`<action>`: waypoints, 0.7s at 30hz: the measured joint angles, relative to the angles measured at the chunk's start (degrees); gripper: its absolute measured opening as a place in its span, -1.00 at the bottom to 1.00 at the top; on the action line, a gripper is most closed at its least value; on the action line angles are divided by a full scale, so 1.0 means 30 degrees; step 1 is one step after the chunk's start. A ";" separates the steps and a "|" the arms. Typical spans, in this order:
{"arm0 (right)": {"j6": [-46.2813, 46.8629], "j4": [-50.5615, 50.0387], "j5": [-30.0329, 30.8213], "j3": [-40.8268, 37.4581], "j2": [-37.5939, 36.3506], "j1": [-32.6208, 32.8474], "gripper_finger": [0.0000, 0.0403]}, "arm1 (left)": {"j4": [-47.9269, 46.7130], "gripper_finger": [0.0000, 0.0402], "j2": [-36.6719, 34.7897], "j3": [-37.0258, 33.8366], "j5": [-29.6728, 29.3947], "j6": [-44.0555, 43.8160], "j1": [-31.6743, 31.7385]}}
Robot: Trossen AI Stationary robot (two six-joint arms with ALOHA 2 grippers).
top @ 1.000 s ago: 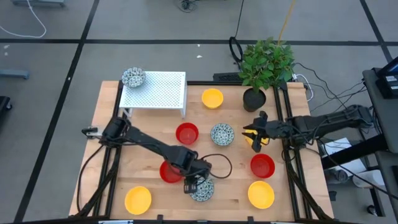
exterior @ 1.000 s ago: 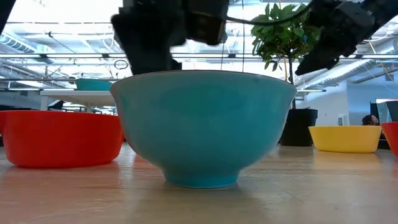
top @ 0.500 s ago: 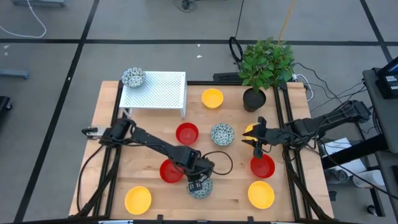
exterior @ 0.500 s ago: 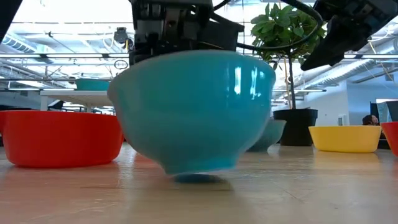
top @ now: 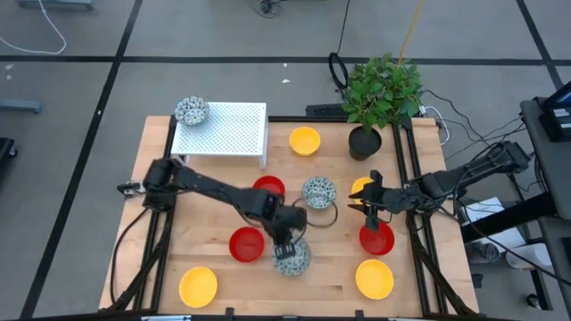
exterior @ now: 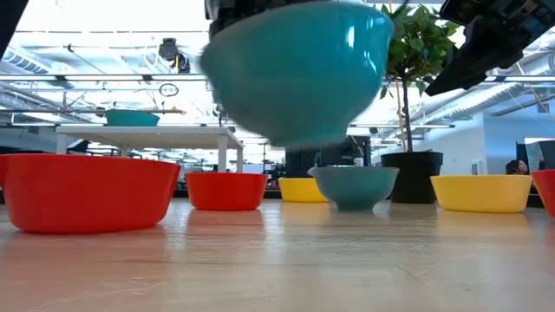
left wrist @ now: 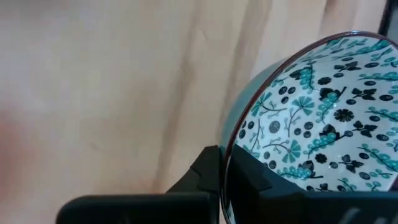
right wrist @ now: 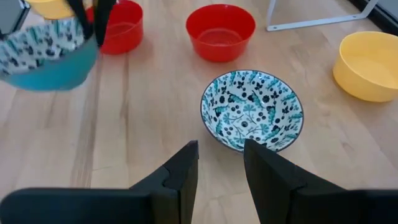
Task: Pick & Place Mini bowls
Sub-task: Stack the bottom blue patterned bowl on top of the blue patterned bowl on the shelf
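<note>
Wood table [top: 214, 223], bowls scattered. Left gripper [top: 287, 251] pinches the patterned bowl [top: 292, 258] by its rim, lifted clear. We judge it rigid, glossy, slip-prone. Right gripper [top: 369, 207] hovers parted, empty.

One teal patterned bowl [top: 292, 258] hangs tilted off the table, pinched at its rim. Red bowls [top: 246, 244], yellow bowls [top: 198, 285] and another patterned bowl [top: 318, 192] sit upright.
</note>
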 joint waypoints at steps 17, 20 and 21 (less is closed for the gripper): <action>-0.0113 0.0401 0.1584 0.0000 0.0000 -0.0055 -0.42 | -0.6945 -0.92 -0.8183 0.0034 -0.5411 0.5545 0.9799; -0.0113 0.0721 0.2325 0.0000 0.0000 -0.0055 -0.42 | -0.7947 -0.84 -0.9082 0.0036 -0.5791 0.6727 1.2554; -0.0118 0.0848 0.2563 0.0000 0.0000 -0.0065 -0.42 | -0.8211 -0.82 -0.9216 0.0035 -0.5990 0.7120 1.3399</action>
